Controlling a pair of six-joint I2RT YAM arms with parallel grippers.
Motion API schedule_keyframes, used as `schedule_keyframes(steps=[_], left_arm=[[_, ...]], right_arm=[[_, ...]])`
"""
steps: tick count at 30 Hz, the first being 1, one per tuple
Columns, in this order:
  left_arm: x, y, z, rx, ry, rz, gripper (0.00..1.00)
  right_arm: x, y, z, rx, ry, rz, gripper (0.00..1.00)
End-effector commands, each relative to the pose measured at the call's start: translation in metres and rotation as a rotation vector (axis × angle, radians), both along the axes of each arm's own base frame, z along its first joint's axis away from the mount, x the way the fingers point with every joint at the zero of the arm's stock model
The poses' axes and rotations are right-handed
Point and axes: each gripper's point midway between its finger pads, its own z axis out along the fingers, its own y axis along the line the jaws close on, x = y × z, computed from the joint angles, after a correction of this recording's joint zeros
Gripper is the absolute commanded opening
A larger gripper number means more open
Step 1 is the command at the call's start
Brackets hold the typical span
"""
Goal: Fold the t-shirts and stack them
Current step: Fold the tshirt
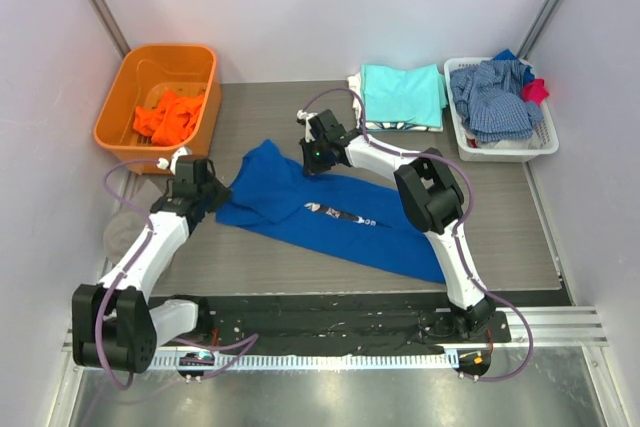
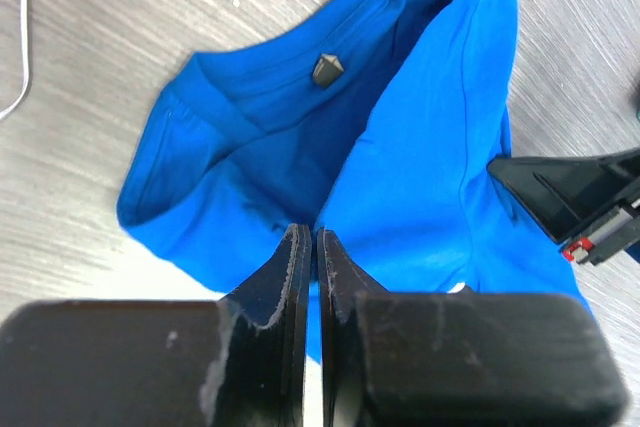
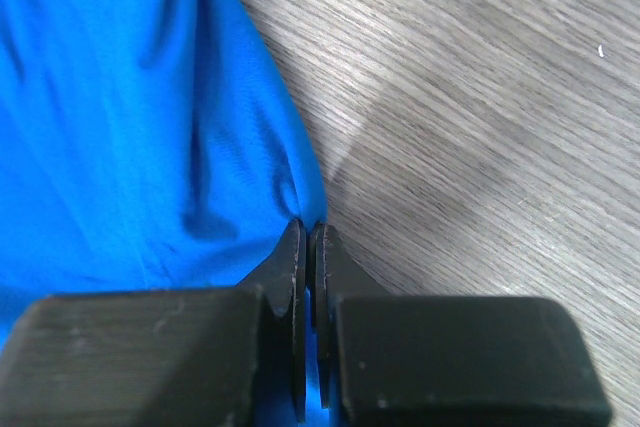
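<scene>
At the tips of the left gripper (image 2: 310,237), the two fingers stand closed to a thin slit over the near edge of the blue t-shirt (image 2: 430,147); whether cloth is caught between them cannot be told. Beyond those tips the shirt lies partly folded over itself, its collar opening upward with a small dark neck label (image 2: 327,68) showing inside. The right gripper (image 3: 307,229) is fully closed, and the shirt's edge puckers into its fingertips, so that it pinches the fabric against the grey wood-grain table (image 3: 480,97). Seen from above, the blue shirt sprawls across the table's middle between the two arms, its white-and-dark chest print (image 1: 340,215) facing up, the left gripper at its left edge and the right gripper at its far edge. Farther back, a folded aqua t-shirt (image 1: 402,92) rests on a white one. An orange t-shirt (image 1: 168,117) lies in the orange tub (image 1: 115,97) at far left; a checked garment (image 1: 495,97) fills the white basket (image 1: 500,152) at far right.
</scene>
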Motion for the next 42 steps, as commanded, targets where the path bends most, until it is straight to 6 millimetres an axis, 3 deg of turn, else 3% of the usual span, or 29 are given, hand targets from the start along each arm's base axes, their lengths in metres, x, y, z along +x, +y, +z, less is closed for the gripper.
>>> schedule_keyframes(steps=[1, 15, 35, 40, 42], left_arm=[[-0.013, 0.0, -0.001, -0.012, 0.005, 0.011, 0.09], [-0.046, -0.004, -0.028, -0.068, 0.058, 0.021, 0.11], [-0.064, -0.011, -0.046, -0.104, 0.089, 0.021, 0.15], [-0.066, -0.01, -0.047, -0.103, 0.087, 0.024, 0.25], [-0.066, -0.01, -0.046, -0.104, 0.084, 0.021, 0.24]], right_arm=[[-0.003, -0.009, -0.008, -0.032, 0.014, -0.014, 0.01], [-0.002, -0.009, -0.008, -0.03, 0.013, -0.014, 0.01], [-0.002, -0.009, -0.008, -0.029, 0.014, -0.015, 0.01], [-0.002, -0.009, -0.008, -0.03, 0.012, -0.013, 0.01], [-0.002, -0.009, -0.007, -0.028, 0.015, -0.014, 0.01]])
